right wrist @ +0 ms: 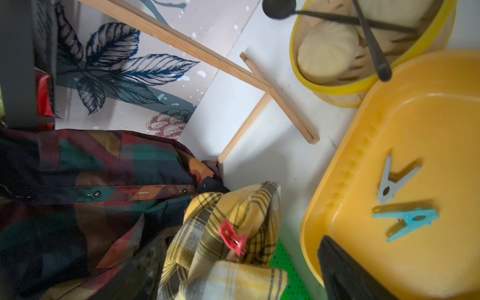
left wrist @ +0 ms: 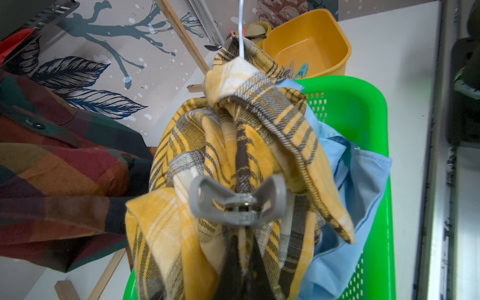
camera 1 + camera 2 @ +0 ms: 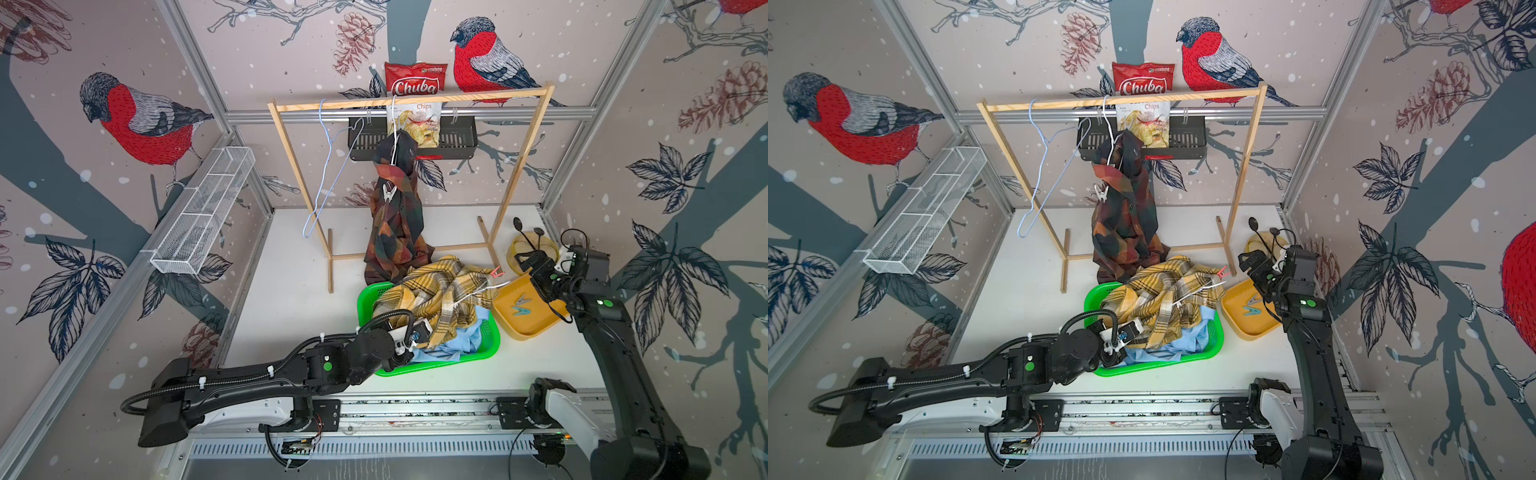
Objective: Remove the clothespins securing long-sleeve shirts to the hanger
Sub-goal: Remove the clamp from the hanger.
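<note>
I see the left gripper [image 3: 422, 332] low over the green basket [image 3: 488, 351]. Its fingers are together and buried in the folds of the yellow plaid shirt [image 3: 436, 291], and I cannot tell whether they pinch any cloth. In the left wrist view a grey clothespin [image 2: 237, 202] is clipped on that shirt just ahead of the fingers. The shirt lies heaped in the basket with its white hanger [image 3: 484, 291] showing on top. A red clothespin [image 1: 232, 237] is clipped at the shirt's edge nearest the yellow tray [image 3: 536, 330]. The light blue shirt [image 3: 440, 353] is crumpled under it in the same basket.

The right gripper [image 3: 534, 272] hovers over the yellow tray with its fingers apart, holding nothing. Two loose clothespins lie on the tray floor just beside each other, a pale grey clothespin [image 1: 394, 181] and a teal clothespin [image 1: 407, 219].

The dark check shirt [image 3: 395, 224] hangs on the wooden rack [image 3: 415, 100], its tail reaching the table [image 3: 291, 291]. A whitish clothespin [image 3: 388, 193] is clipped near its shoulder. A bare blue hanger [image 3: 321, 114] hangs beside it on the same rail.
</note>
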You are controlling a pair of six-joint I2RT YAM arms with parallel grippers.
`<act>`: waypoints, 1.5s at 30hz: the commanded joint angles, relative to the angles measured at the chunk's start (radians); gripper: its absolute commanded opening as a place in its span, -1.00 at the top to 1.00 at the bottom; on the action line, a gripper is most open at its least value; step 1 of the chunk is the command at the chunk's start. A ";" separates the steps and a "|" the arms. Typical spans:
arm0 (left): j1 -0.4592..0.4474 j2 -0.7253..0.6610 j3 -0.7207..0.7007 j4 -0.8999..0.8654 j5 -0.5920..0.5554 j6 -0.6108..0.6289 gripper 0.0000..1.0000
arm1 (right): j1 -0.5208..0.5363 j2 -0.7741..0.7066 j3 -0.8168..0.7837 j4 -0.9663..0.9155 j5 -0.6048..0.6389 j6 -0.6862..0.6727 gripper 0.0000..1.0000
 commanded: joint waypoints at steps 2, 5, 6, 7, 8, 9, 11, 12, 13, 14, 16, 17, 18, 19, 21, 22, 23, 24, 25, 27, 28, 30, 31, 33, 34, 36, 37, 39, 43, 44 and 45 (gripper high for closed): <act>-0.029 0.074 0.009 0.065 -0.109 0.075 1.00 | -0.012 0.028 -0.037 0.041 -0.065 -0.014 -0.74; -0.041 0.114 0.021 0.071 -0.111 0.080 1.00 | -0.013 0.068 -0.058 0.073 -0.078 -0.015 -0.72; -0.049 0.123 0.019 0.077 -0.113 0.084 1.00 | -0.015 0.089 -0.060 0.083 -0.092 -0.015 -0.71; -0.054 0.131 0.015 0.083 -0.113 0.091 1.00 | -0.019 0.106 -0.058 0.091 -0.109 -0.017 -0.70; -0.063 0.138 0.008 0.090 -0.116 0.099 1.00 | -0.022 0.129 -0.052 0.093 -0.126 -0.018 -0.70; -0.072 0.145 0.003 0.098 -0.122 0.108 1.00 | -0.022 0.153 -0.042 0.093 -0.139 -0.021 -0.68; -0.087 0.157 0.000 0.102 -0.131 0.118 1.00 | -0.022 0.187 -0.032 0.101 -0.152 -0.025 -0.64; -0.092 0.159 -0.003 0.104 -0.130 0.120 1.00 | -0.023 0.196 -0.028 0.103 -0.155 -0.026 -0.60; -0.094 0.158 -0.008 0.112 -0.130 0.121 1.00 | -0.024 0.206 -0.021 0.102 -0.153 -0.028 -0.57; -0.095 0.156 -0.011 0.116 -0.130 0.121 1.00 | -0.025 0.212 -0.013 0.102 -0.151 -0.028 -0.54; -0.096 0.153 -0.016 0.118 -0.132 0.123 1.00 | -0.025 0.220 -0.001 0.102 -0.151 -0.031 -0.54; -0.096 0.153 -0.018 0.121 -0.134 0.124 1.00 | -0.024 0.226 0.004 0.101 -0.153 -0.033 -0.51; -0.096 0.155 -0.018 0.121 -0.132 0.126 1.00 | -0.024 0.232 0.006 0.099 -0.157 -0.036 -0.49; -0.096 0.158 -0.018 0.124 -0.129 0.128 1.00 | -0.022 0.238 0.006 0.099 -0.158 -0.037 -0.46; -0.098 0.166 -0.018 0.127 -0.122 0.125 1.00 | -0.014 0.249 0.005 0.099 -0.154 -0.045 -0.41; -0.100 0.170 -0.017 0.129 -0.118 0.123 1.00 | -0.008 0.255 0.005 0.100 -0.154 -0.048 -0.40; -0.102 0.174 -0.016 0.131 -0.114 0.119 1.00 | 0.003 0.261 0.007 0.100 -0.153 -0.052 -0.38; -0.103 0.176 -0.014 0.132 -0.111 0.117 1.00 | 0.013 0.268 0.010 0.099 -0.149 -0.055 -0.37; -0.104 0.178 -0.014 0.133 -0.106 0.115 1.00 | 0.022 0.271 0.014 0.097 -0.140 -0.055 -0.36; -0.104 0.176 -0.017 0.134 -0.100 0.112 1.00 | 0.036 0.277 0.015 0.103 -0.127 -0.051 -0.34; -0.105 0.175 -0.018 0.137 -0.099 0.111 1.00 | 0.037 0.279 0.013 0.110 -0.127 -0.047 -0.31; -0.109 0.174 -0.019 0.136 -0.099 0.109 1.00 | 0.042 0.286 0.015 0.116 -0.125 -0.042 -0.26; -0.110 0.174 -0.021 0.138 -0.099 0.109 1.00 | 0.045 0.290 0.016 0.117 -0.121 -0.041 -0.23; -0.114 0.172 -0.024 0.139 -0.095 0.108 1.00 | 0.048 0.300 0.017 0.119 -0.120 -0.040 -0.17; -0.114 0.171 -0.025 0.139 -0.094 0.108 1.00 | 0.050 0.305 0.017 0.120 -0.118 -0.040 -0.14; -0.117 0.173 -0.027 0.140 -0.091 0.106 1.00 | 0.052 0.307 0.015 0.125 -0.114 -0.037 -0.09; -0.120 0.174 -0.027 0.139 -0.091 0.106 1.00 | 0.053 0.307 0.014 0.129 -0.114 -0.035 -0.07; -0.122 0.175 -0.028 0.140 -0.093 0.106 1.00 | 0.056 0.307 0.015 0.137 -0.114 -0.029 -0.01; -0.124 0.179 -0.028 0.143 -0.097 0.108 1.00 | 0.061 0.337 0.018 0.139 -0.114 -0.021 0.10; -0.126 0.179 -0.030 0.144 -0.097 0.108 1.00 | 0.062 0.338 0.017 0.140 -0.116 -0.017 0.11; -0.128 0.179 -0.030 0.145 -0.099 0.108 1.00 | 0.062 0.337 0.015 0.144 -0.121 -0.013 0.12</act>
